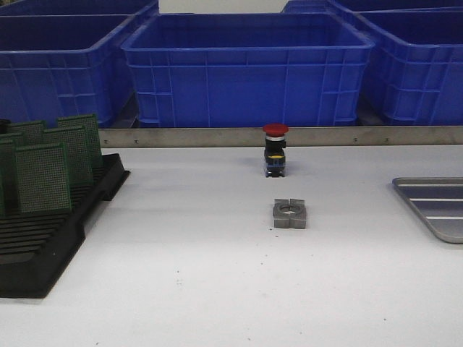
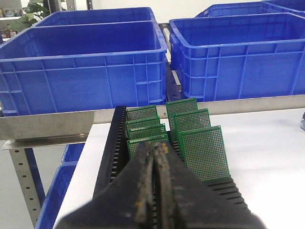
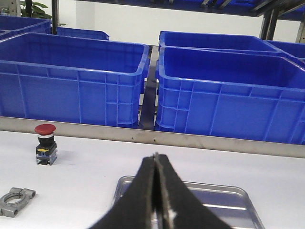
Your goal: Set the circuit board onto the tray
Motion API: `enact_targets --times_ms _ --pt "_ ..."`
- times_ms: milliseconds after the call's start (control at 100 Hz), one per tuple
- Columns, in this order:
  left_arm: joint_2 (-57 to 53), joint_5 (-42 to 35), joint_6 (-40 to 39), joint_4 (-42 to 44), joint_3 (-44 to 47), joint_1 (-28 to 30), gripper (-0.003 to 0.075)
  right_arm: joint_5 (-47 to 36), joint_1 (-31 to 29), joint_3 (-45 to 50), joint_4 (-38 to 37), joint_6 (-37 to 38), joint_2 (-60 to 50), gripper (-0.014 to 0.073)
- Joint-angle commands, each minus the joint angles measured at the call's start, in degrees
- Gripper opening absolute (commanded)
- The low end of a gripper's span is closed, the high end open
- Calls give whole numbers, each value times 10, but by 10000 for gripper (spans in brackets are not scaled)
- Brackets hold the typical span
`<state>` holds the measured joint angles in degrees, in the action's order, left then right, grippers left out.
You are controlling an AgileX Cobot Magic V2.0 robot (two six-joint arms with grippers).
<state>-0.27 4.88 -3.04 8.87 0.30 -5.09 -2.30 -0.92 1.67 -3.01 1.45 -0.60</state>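
2 closed claws, left claw and right claw, appear only in wrist views.

Left pincer and right pincer closed, empty

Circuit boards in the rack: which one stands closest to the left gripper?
The front board of the right-hand column in the left wrist view. It is the largest in that view and fully unobscured, standing just beyond the shut left gripper; the others line up behind it in the black rack.
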Motion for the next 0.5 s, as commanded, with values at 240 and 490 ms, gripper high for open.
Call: enact_targets --times_ms 240,490 --pt "-17 -45 -5 -5 22 -4 -19 -45 1 3 -4 -1 -10 -67" --pt "-3 16 -5 -37 -53 -4 -19 -45 1 3 -4 -1 -10 -67"
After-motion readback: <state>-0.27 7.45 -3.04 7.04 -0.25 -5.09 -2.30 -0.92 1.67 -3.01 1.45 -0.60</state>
